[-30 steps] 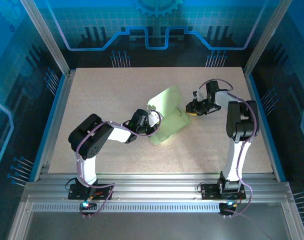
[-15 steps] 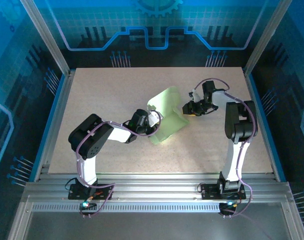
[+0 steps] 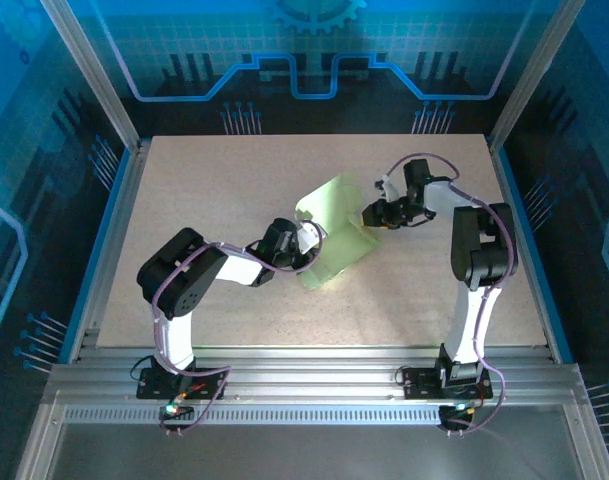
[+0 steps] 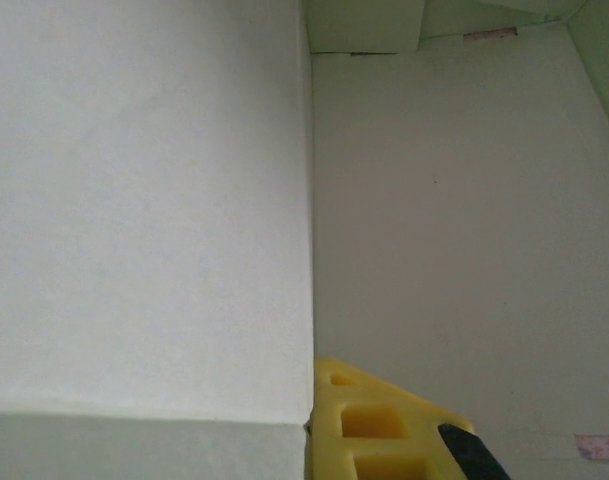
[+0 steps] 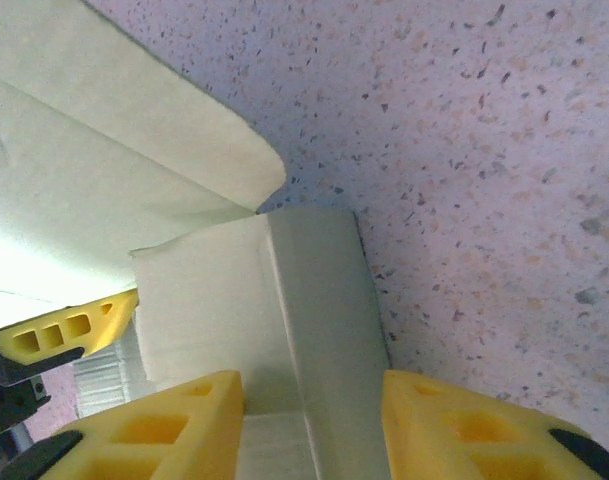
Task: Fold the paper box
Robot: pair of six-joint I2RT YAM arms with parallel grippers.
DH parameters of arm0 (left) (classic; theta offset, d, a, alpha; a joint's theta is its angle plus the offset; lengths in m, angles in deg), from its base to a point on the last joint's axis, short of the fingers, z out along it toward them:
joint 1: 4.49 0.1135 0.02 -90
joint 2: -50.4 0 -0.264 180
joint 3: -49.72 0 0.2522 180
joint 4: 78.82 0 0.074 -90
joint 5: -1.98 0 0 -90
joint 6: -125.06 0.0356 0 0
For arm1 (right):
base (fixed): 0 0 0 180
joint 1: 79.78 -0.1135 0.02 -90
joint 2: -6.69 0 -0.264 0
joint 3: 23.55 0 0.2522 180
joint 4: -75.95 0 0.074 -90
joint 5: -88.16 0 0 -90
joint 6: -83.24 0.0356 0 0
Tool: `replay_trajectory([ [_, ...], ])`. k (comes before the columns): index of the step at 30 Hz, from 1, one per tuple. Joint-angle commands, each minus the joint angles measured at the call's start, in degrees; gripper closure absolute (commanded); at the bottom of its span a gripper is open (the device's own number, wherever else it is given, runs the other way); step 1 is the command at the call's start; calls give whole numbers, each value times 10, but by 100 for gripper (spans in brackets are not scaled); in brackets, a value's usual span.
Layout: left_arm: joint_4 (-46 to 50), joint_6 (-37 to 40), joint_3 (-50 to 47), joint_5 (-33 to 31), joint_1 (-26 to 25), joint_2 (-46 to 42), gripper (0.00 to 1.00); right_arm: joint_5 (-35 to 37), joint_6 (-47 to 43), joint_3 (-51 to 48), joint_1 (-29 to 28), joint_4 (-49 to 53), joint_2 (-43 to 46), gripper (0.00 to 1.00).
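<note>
Pale light-green thin-card paper box [image 3: 336,232] sits mid-surface, part-erected, between the two arms. The speckled beige surface [image 3: 204,190] carries it. One panel is raised toward the far side; the rest lies lower, toward us.

Left hand [image 3: 306,244] is at the box's near-left edge, closed. In its wrist view a yellow finger [image 4: 379,430] sits hard against an upright card wall where that wall meets the flat panel beside it. We judge it pinches the wall, anchoring the box so it cannot slide while the other arm works.

Right hand [image 3: 372,215] is at the box's right side. Its yellow fingers [image 5: 169,430] straddle a small folded side flap [image 5: 284,300], jaws apart with the flap between them. Whether they squeeze it or merely bracket it, we cannot tell. Likely purpose: steering this flap inward along its crease.

Step in hand, by our reading: closing one side.
</note>
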Motion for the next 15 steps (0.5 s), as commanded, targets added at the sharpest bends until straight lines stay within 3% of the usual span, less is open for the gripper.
replay_trajectory([
  [1,77,15,-7,-1,-5,25,94,17,-26,10,-20,39,-9,60],
  [10,78,15,-7,-1,-5,25,93,149,-53,11,-54,49,4,59],
  [15,78,15,-7,-2,-5,26,93,217,-63,5,-76,39,20,67],
])
